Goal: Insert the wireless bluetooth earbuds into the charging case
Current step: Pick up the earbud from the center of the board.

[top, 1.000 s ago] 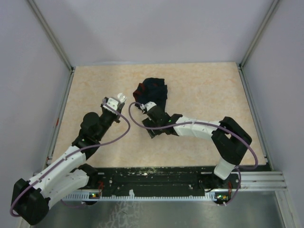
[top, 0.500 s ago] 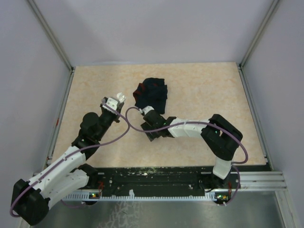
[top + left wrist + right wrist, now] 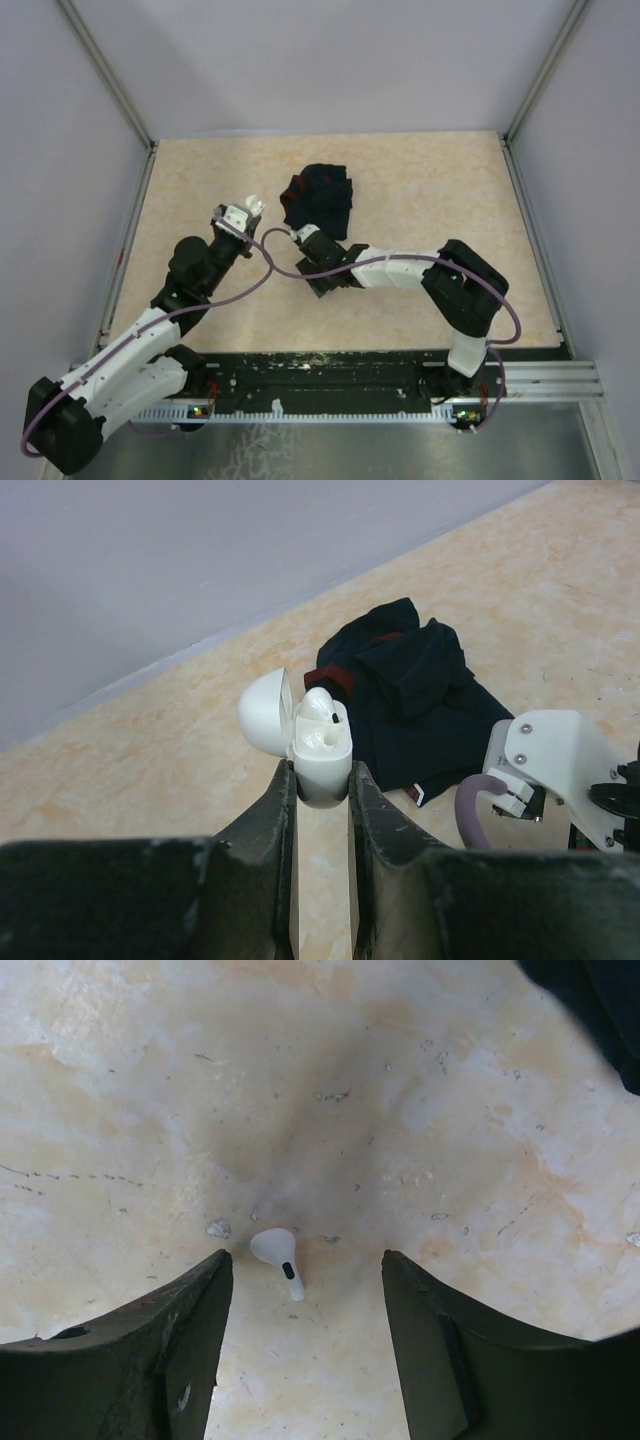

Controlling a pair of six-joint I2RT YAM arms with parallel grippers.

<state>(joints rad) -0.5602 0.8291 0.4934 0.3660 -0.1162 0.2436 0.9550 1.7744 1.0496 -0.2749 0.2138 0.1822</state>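
The white earbud (image 3: 278,1257) lies loose on the table (image 3: 440,190) near its middle. It sits between the parted fingers of your right gripper (image 3: 305,1268), which holds nothing and touches it on neither side. Your left gripper (image 3: 322,777) is clamped on the charging case (image 3: 322,765), upright with its lid (image 3: 264,715) tipped back and a second earbud (image 3: 320,706) seated inside. A dark cloth (image 3: 420,695) lies bunched just beyond, toward the far edge.

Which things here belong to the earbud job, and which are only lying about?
Job: charging case, lid open, in the left gripper; seated earbud inside it; loose earbud between the open jaws of the right gripper.
Lying about: dark cloth with red trim.
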